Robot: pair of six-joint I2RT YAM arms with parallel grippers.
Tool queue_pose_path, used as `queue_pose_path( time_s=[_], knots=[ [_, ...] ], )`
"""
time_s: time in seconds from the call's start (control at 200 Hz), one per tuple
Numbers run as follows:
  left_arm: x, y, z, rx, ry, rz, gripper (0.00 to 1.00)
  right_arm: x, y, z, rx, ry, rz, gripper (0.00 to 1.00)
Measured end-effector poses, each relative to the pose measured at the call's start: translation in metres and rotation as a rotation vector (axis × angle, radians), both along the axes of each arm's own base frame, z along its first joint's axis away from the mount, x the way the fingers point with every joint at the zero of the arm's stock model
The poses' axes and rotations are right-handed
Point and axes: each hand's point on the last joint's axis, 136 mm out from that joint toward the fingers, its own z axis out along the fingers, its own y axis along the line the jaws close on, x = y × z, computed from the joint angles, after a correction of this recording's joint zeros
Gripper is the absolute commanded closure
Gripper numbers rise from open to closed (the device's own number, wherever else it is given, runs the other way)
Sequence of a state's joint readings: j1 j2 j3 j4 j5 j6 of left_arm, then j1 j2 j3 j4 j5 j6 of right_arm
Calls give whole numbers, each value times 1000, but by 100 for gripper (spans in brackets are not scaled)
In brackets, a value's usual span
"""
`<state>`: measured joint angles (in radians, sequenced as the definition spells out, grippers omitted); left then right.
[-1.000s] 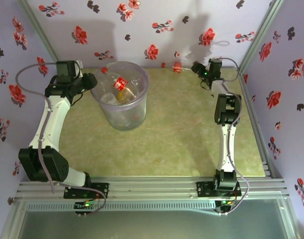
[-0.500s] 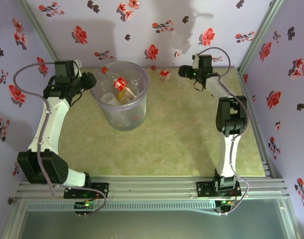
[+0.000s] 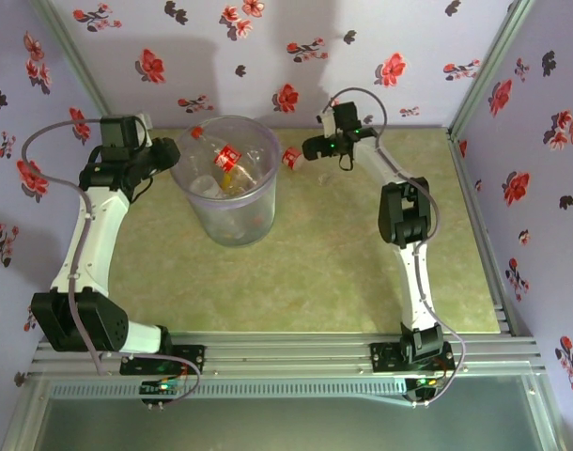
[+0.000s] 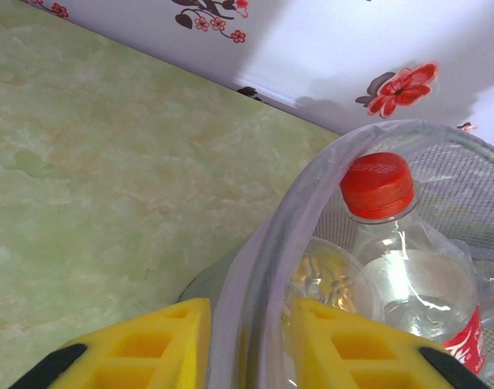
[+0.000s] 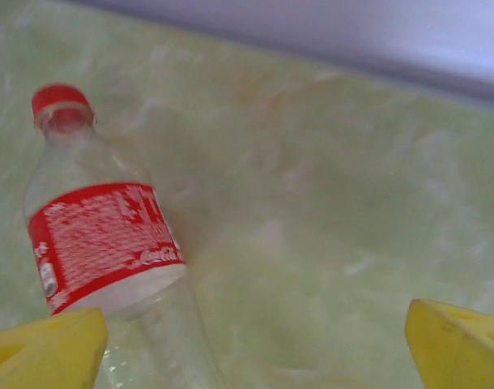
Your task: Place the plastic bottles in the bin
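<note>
**Right arm opens at the bin's rim**

The right gripper (image 3: 313, 148) has swung along the far edge of the tabletop (image 3: 362, 254) to the bin (image 3: 260, 202), and its fingers (image 5: 44, 348) now stand wide. The bottle (image 5: 101, 235) sits loose, just outside the bin's right rim. It may fall short. The left gripper (image 3: 167, 150), narrow, pinches the bin's left rim. Other bottles (image 4: 409, 275) lie inside.

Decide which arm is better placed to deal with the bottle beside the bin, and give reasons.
Right. The right hand is open, with the bottle just ahead of its fingers, beside the bin. The left hand is clamped on the bin's rim, so it seems busy steadying it.
</note>
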<state>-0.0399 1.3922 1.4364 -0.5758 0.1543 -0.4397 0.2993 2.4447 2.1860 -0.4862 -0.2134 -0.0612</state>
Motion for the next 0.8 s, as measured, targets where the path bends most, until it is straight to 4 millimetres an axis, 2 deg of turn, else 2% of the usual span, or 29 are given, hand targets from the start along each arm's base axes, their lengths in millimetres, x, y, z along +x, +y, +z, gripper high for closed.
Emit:
queue_pose_path(
  time_s=[0.22, 0.365, 0.45, 0.64, 0.8],
  knots=[
    [-1, -1, -6, -2, 13, -3, 69, -29, 33, -25, 41, 90, 77, 10],
    [-1, -1, -6, -4, 14, -5, 69, -48, 47, -26, 109, 119, 100, 12],
    [-1, -1, -7, -4, 17, -5, 70, -62, 50, -32, 130, 150, 105, 12],
    [-2, -3, -8, -13, 19, -11, 70, -99, 50, -59, 119, 248, 93, 15],
    [-1, -5, -8, -22, 16, -18, 70, -110, 43, -55, 112, 259, 51, 22]
  ],
)
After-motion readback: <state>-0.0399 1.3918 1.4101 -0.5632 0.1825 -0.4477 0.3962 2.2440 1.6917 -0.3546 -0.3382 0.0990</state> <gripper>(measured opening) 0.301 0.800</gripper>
